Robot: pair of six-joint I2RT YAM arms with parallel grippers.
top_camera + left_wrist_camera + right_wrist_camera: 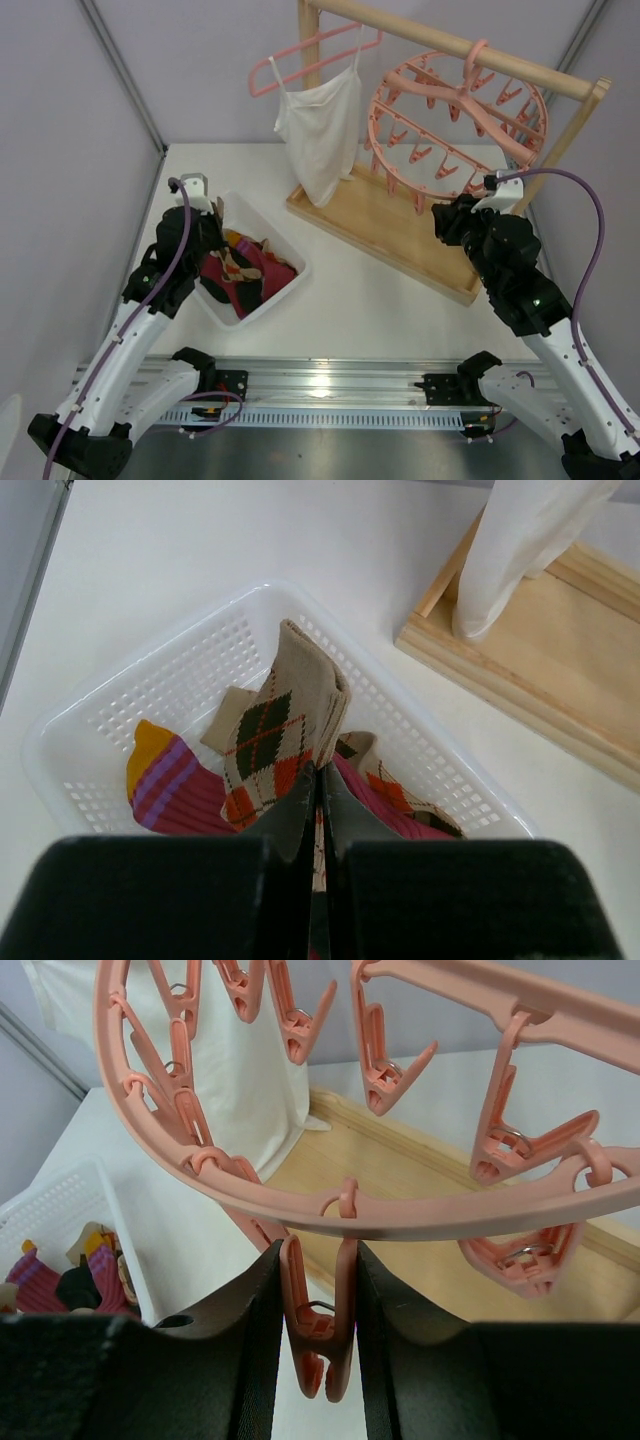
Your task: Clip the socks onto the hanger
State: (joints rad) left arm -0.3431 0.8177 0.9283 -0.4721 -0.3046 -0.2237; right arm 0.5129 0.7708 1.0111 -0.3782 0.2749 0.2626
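Several socks (245, 272) lie in a white basket (285, 290) on the left of the table. My left gripper (218, 221) is above the basket. In the left wrist view it (320, 775) is shut on the tan argyle sock (280, 730), with fabric pinched between the fingers. A maroon sock (190, 800) with purple stripes lies beside it. The round pink hanger (463, 92) hangs from the wooden rail. My right gripper (445, 215) is at its lower rim (300, 1210), where it (318, 1250) loosens its squeeze on the handles of one dangling clip (320, 1320).
A white camisole (320, 130) hangs on a thin pink coat hanger (300, 55) from the same rail (450, 40). The rack's wooden base (390, 225) lies across the back right of the table. Grey walls close in both sides.
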